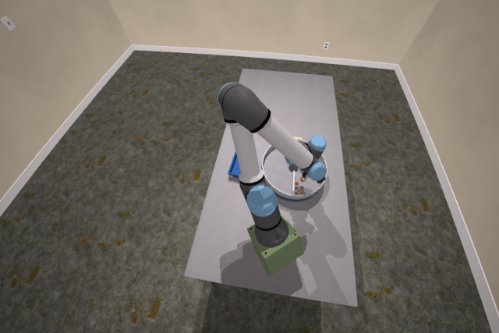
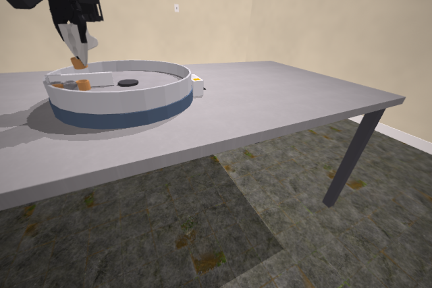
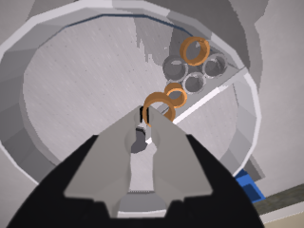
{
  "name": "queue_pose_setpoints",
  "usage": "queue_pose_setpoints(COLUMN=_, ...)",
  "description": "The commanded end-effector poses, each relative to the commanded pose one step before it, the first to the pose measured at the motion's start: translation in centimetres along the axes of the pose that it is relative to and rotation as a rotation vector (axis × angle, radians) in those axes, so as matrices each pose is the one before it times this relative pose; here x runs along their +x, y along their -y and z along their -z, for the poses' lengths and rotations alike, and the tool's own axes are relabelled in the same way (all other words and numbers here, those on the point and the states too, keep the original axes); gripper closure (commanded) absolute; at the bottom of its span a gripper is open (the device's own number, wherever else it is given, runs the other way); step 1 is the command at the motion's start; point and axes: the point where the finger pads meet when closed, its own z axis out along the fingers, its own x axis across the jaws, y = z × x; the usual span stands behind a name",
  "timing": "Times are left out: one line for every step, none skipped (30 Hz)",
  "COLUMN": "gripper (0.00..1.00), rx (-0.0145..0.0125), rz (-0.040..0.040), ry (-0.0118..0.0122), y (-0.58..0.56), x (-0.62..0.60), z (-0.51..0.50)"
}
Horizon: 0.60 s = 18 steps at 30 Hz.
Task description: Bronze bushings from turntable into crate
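Note:
My gripper (image 2: 83, 61) (image 3: 144, 106) is shut on the wall of a bronze bushing (image 2: 78, 63) (image 3: 155, 99), held at the fingertips above the turntable (image 2: 121, 102) (image 3: 85, 81). A second bronze bushing (image 2: 84, 85) (image 3: 181, 98) stands below it, near the divider. A third bronze bushing (image 3: 206, 56) stands near the turntable's wall. Three steel bushings, one (image 3: 175, 68), another (image 3: 214, 66) and the last (image 3: 194, 83), stand between these two bronze ones. The blue crate (image 1: 232, 164) (image 3: 249, 186) is partly hidden by the arm in the top view.
A straight white divider (image 1: 293, 184) (image 2: 99, 79) (image 3: 204, 103) crosses part of the turntable beside the bushings. A raised rim surrounds the turntable. A black disc (image 2: 127, 82) sits at its middle. A white box (image 2: 198, 86) is attached outside the rim.

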Motion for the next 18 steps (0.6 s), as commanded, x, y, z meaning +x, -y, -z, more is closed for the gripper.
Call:
queue_pose_setpoints(gripper=1.00, rx=-0.00165, rz=-0.00058, ry=-0.00663, y=0.068, x=0.070, z=0.606)
queue_pose_setpoints(gripper=1.00, rx=-0.00012, rz=-0.00017, ry=-0.00026, y=-0.001, x=0.020, z=-0.008)
queue_pose_setpoints(gripper=1.00, rx=0.00000, rz=0.00000, ry=0.00000, y=0.000, x=0.000, z=0.000)
queue_pose_setpoints(gripper=1.00, rx=0.00000, rz=0.00000, ry=0.00000, y=0.000, x=0.000, z=0.000)
queue_pose_setpoints(gripper=1.00, rx=-0.00074, rz=-0.00071, ry=-0.00229, y=-0.021, x=0.146, z=-0.083)
queue_pose_setpoints(gripper=1.00, rx=-0.00031, rz=-0.00014, ry=-0.00109, y=-0.006, x=0.039, z=-0.039)
queue_pose_setpoints(gripper=1.00, rx=-0.00013, rz=0.00002, ry=-0.00048, y=-0.005, x=0.014, z=-0.017)
queue_pose_setpoints(gripper=1.00, rx=-0.00003, rz=-0.00007, ry=-0.00012, y=-0.002, x=0.004, z=-0.004)
queue_pose_setpoints(gripper=1.00, rx=0.00000, rz=-0.00015, ry=0.00000, y=0.000, x=0.000, z=0.000)
queue_pose_setpoints(gripper=1.00, rx=0.00000, rz=-0.00011, ry=0.00000, y=0.000, x=0.000, z=0.000)
queue_pose_setpoints(gripper=1.00, rx=0.00004, rz=0.00000, ry=0.00012, y=0.000, x=-0.004, z=0.001)
queue_pose_setpoints(gripper=1.00, rx=0.00004, rz=0.00003, ry=0.00013, y=0.000, x=-0.004, z=0.001)
queue_pose_setpoints(gripper=1.00, rx=0.00003, rz=0.00003, ry=0.00009, y=0.000, x=-0.003, z=0.001)
queue_pose_setpoints(gripper=1.00, rx=0.00002, rz=0.00002, ry=0.00006, y=0.000, x=-0.002, z=0.001)
queue_pose_setpoints(gripper=1.00, rx=0.00001, rz=0.00001, ry=0.00004, y=0.000, x=-0.001, z=0.000)
queue_pose_setpoints(gripper=1.00, rx=0.00001, rz=0.00001, ry=0.00002, y=0.000, x=-0.001, z=0.000)
queue_pose_setpoints(gripper=1.00, rx=0.00000, rz=0.00001, ry=0.00001, y=0.000, x=0.000, z=0.000)
queue_pose_setpoints(gripper=1.00, rx=0.00000, rz=0.00000, ry=0.00000, y=0.000, x=0.000, z=0.000)
